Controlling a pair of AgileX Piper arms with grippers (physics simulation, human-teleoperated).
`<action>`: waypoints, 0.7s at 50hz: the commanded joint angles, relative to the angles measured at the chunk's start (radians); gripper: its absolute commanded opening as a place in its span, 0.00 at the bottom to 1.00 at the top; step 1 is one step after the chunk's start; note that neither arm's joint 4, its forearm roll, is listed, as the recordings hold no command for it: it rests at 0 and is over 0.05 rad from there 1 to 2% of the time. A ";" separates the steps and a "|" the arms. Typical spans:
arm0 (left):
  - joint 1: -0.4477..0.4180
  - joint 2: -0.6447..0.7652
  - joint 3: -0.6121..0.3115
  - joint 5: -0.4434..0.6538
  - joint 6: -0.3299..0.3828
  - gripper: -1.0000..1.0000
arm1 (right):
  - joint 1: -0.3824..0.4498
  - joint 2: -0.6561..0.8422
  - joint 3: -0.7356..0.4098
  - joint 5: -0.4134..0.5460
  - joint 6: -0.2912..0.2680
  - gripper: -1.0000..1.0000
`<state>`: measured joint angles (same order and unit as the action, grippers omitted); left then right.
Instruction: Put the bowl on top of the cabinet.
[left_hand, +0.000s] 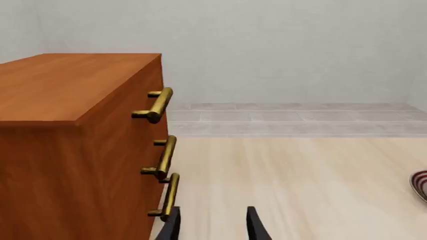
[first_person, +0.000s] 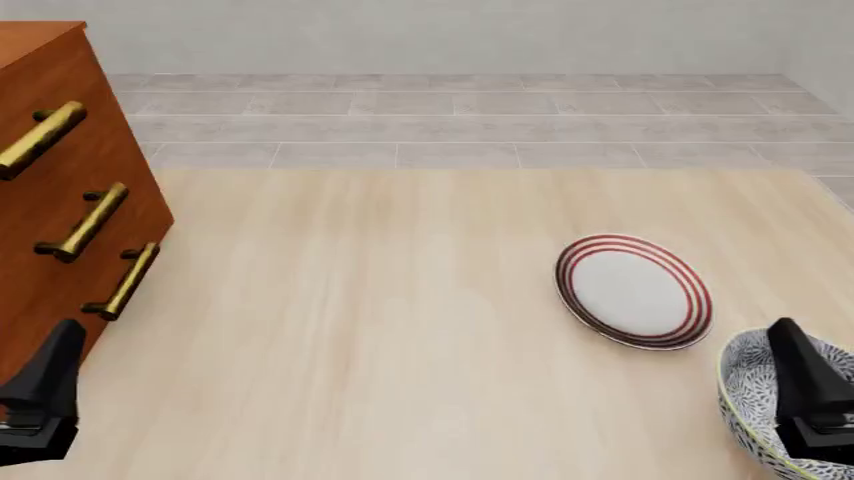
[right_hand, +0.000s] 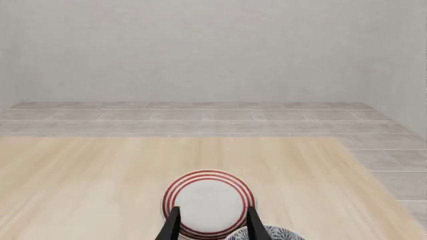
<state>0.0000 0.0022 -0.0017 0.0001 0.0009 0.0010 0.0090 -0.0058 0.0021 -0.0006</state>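
Note:
The bowl (first_person: 749, 388), black-and-white patterned with a pale rim, sits at the table's front right corner, partly cut off by the frame. My right gripper (first_person: 801, 388) hangs directly over it, open. In the right wrist view only a sliver of the bowl (right_hand: 277, 234) shows beside one finger of the right gripper (right_hand: 213, 226). The reddish-brown cabinet (first_person: 60, 235) with brass bar handles stands at the far left. My left gripper (first_person: 47, 385) is low in front of it, open and empty. The left wrist view shows the cabinet (left_hand: 67, 150) and its flat top beside the left gripper (left_hand: 212, 227).
A flat white plate with red rings (first_person: 634, 290) lies on the pale wooden table (first_person: 374, 330) just behind and left of the bowl; the plate (right_hand: 210, 201) fills the gap between the right fingers. Its edge (left_hand: 420, 186) shows in the left wrist view. Grey tiled floor lies beyond the table.

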 joint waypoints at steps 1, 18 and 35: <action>0.001 -0.001 -0.003 0.005 0.000 1.00 | -0.003 0.015 0.003 -0.016 -0.001 1.00; 0.000 -0.001 -0.002 0.010 0.003 1.00 | -0.001 0.048 0.005 -0.048 -0.022 1.00; -0.009 -0.002 -0.002 0.007 0.005 1.00 | 0.010 0.088 -0.133 0.019 -0.054 1.00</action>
<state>-0.0045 0.0007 -0.0035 0.0080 0.0043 0.0056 0.0670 -0.0639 -0.0109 -0.0414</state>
